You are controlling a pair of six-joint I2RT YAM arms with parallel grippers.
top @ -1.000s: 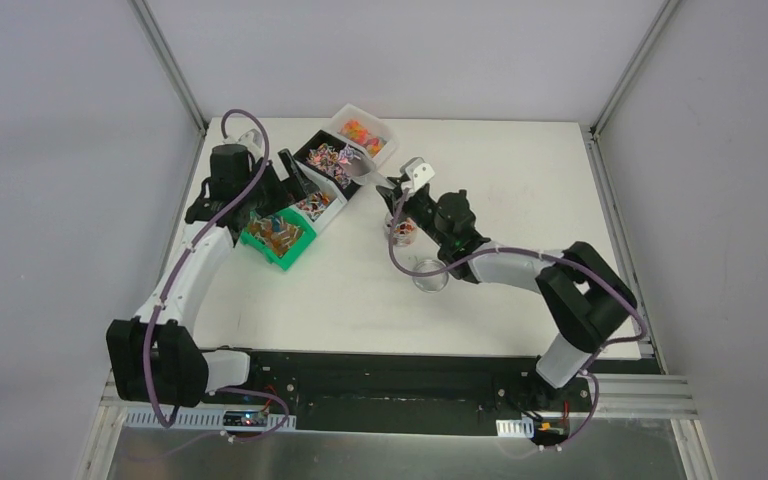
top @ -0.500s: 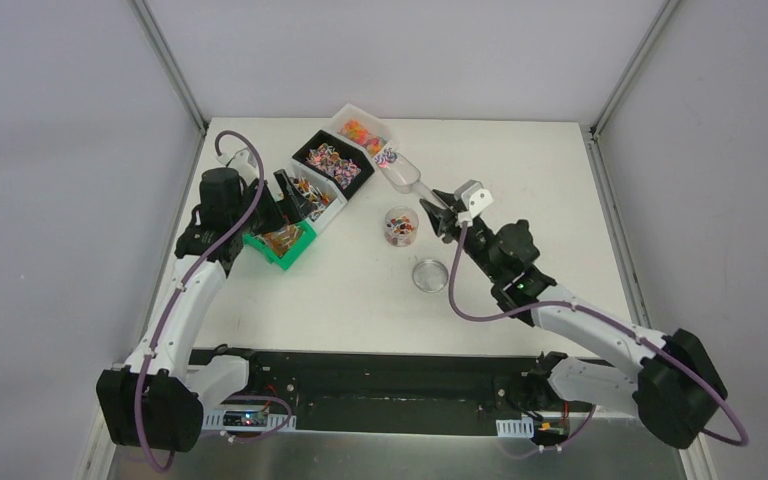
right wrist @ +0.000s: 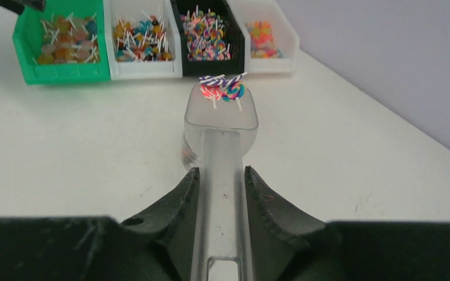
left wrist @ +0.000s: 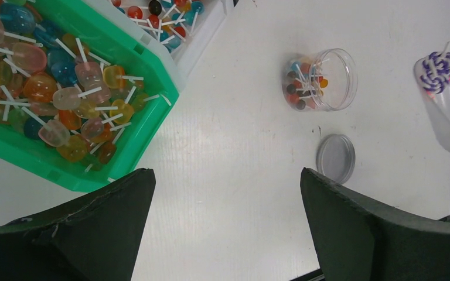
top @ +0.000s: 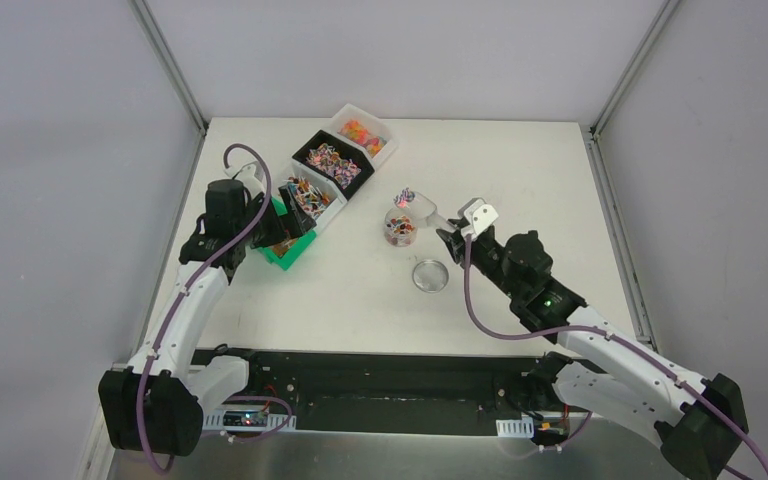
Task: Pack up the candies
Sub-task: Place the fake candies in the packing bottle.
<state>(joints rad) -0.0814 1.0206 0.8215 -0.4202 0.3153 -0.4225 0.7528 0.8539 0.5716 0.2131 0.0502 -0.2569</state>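
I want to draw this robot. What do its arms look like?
The left arm and right arm have white links between chunky black joints. A purple cable loops along each. The right arm has a small green light. The left end effector and right end effector each have two dark, wedge-shaped fingers.

candies (right wrist: 222,88): purple-white stripes, pink-blue swirl | scoop (right wrist: 221,120): clear | bin (right wrist: 58,71): green | table (right wrist: 94,152): white
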